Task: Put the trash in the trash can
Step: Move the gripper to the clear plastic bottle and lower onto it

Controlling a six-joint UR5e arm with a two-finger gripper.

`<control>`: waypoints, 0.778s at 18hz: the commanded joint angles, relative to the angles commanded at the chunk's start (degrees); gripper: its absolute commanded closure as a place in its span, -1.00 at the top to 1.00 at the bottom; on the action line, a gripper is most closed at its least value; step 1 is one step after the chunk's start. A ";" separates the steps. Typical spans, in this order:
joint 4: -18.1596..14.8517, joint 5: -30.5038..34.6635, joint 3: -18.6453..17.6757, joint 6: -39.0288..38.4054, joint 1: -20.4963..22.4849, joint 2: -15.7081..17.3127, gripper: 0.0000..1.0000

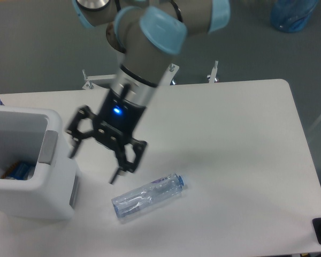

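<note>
1. Grey floor behind a white rectangular table (241,160) with rounded corners; metal clamps at its far edge.
2. Up in the far right corner, part of a big blue translucent water jug (293,15), standing on the floor.
3. At the left side of the table, a white boxy plastic trash can (29,201) with rounded corners and a grey handle panel on its right side; open at the top, something blue and dark lying at the bottom inside, too small to make out.
4. Reaching down from the top of the view, a grey UR5e arm (150,48) with light-blue joint caps and a small blue light lit on the wrist.
5. Below the wrist, a black two-finger gripper (93,166), slightly blurred, fingers spread wide apart, nothing between them; hanging above the table between the trash can and the bottle, just right of the can's rim.
6. On the table, a crushed clear plastic water bottle (148,196) with a bluish label, lying on its side, tilted, cap end toward the right; just below and right of the gripper, untouched by the fingers, outside the can.
</note>
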 joint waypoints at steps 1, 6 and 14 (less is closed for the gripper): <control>-0.53 4.84 -0.61 1.41 -0.26 -0.62 1.00; -0.27 12.26 -3.52 5.82 -3.68 -4.48 1.00; 0.17 17.45 -3.08 5.74 -9.04 -10.99 1.00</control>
